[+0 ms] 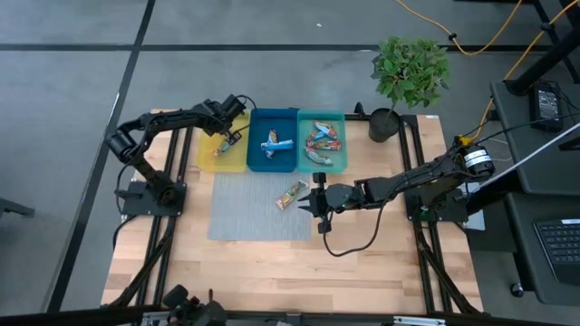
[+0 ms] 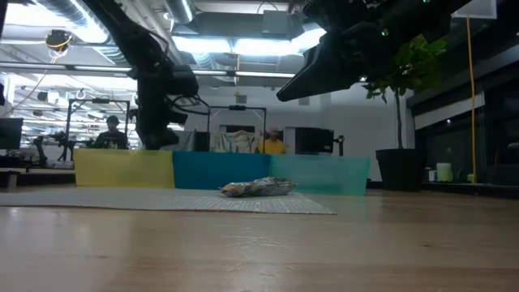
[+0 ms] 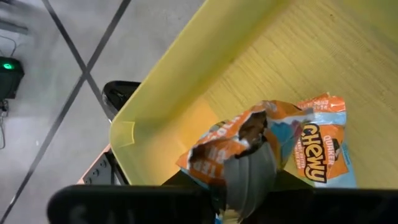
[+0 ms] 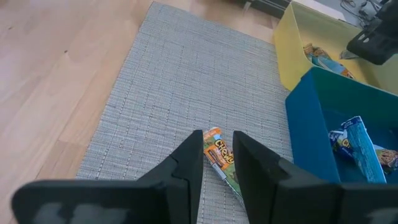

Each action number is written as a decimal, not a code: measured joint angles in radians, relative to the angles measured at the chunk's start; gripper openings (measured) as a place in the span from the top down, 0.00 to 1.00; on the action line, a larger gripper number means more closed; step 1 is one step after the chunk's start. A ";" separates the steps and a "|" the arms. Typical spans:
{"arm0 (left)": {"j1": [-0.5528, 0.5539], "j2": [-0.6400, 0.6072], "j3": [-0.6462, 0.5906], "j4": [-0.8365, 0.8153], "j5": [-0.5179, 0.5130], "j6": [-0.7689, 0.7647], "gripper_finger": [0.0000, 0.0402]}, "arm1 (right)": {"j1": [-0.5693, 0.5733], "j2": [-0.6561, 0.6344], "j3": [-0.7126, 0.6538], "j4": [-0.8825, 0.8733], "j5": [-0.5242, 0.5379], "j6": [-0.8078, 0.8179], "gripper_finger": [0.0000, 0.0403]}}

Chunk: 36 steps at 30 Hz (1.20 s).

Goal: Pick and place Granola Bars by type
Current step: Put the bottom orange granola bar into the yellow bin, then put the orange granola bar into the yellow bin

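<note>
The left pincer (image 3: pixel 245 186) is covering part of the orange bar (image 3: pixel 311 143), and the teal tray's (image 1: pixel 332 116) bars are staying too small to tell apart.

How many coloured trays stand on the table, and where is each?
3, in a row along the table's far edge: yellow tray nearest the left arm, blue tray in the middle, teal tray nearest the plant.

1 tan/green bar (image 1: pixel 292 194) lies flat on the grey mat (image 1: pixel 245 213), alone. Orange/teal bars (image 3: pixel 292 140) lie crumpled in the yellow tray (image 1: pixel 210 156). Blue bars (image 1: pixel 276 144) lie in the blue tray (image 1: pixel 260 118), and several mixed wrappers (image 1: pixel 323 138) in the teal tray (image 1: pixel 304 117).
</note>
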 joint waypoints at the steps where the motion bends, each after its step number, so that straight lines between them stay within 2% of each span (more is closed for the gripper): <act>1: 0.000 0.002 0.000 0.000 0.000 0.000 0.93 | 0.000 0.000 0.000 0.000 0.000 0.000 0.78; 11: -0.010 0.005 0.000 -0.010 0.003 0.026 0.90 | 0.000 0.000 0.000 0.000 0.000 0.000 0.78; 24: -0.026 -0.007 0.000 -0.025 0.002 0.077 0.69 | 0.000 0.000 0.000 -0.012 -0.002 0.000 0.78; 28: -0.062 -0.057 0.020 -0.071 0.002 0.075 0.64 | 0.000 0.001 0.000 -0.026 -0.006 -0.005 0.78; 33: -0.145 -0.177 0.074 -0.156 0.003 0.046 0.61 | -0.008 0.001 0.000 -0.054 -0.135 -0.063 0.77; 36: -0.206 -0.269 0.105 -0.182 0.013 0.022 0.61 | -0.009 0.001 0.000 -0.078 -0.144 -0.110 0.73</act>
